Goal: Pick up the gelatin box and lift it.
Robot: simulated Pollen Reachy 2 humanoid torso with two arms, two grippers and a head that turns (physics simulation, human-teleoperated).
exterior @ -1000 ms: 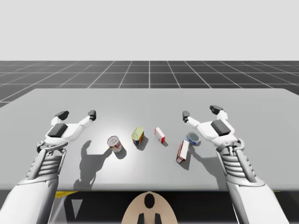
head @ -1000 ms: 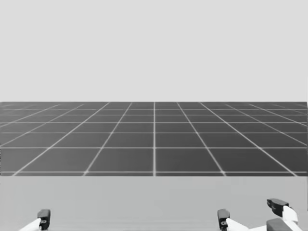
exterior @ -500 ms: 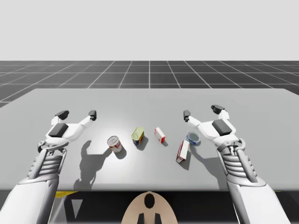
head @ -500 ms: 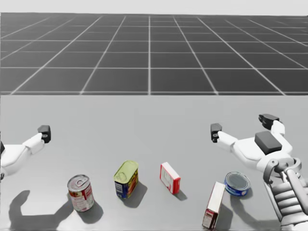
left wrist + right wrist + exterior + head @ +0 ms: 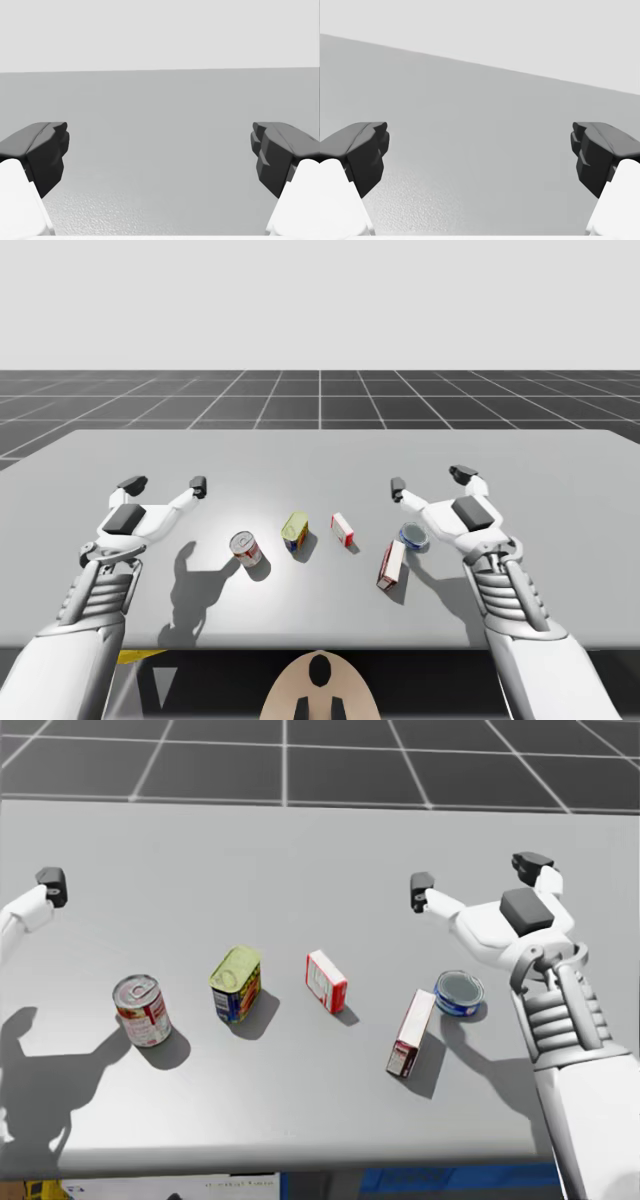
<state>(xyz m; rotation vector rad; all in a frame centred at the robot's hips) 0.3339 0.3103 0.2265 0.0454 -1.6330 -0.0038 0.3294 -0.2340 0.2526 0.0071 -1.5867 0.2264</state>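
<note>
Your left gripper [image 5: 165, 483] and right gripper [image 5: 430, 478] are spread, empty; the gelatin box [image 5: 342, 528] stands midway on the tabletop [image 5: 320, 455], toward its near edge; reaching from the right, you could topple the taller box [image 5: 391, 564] nearby.

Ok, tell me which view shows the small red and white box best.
The head view: the small red and white box lies close, its white face and red edge plain. The high view shows it from farther off, beside the yellow-topped can. Wrist views look across the tabletop.
</note>
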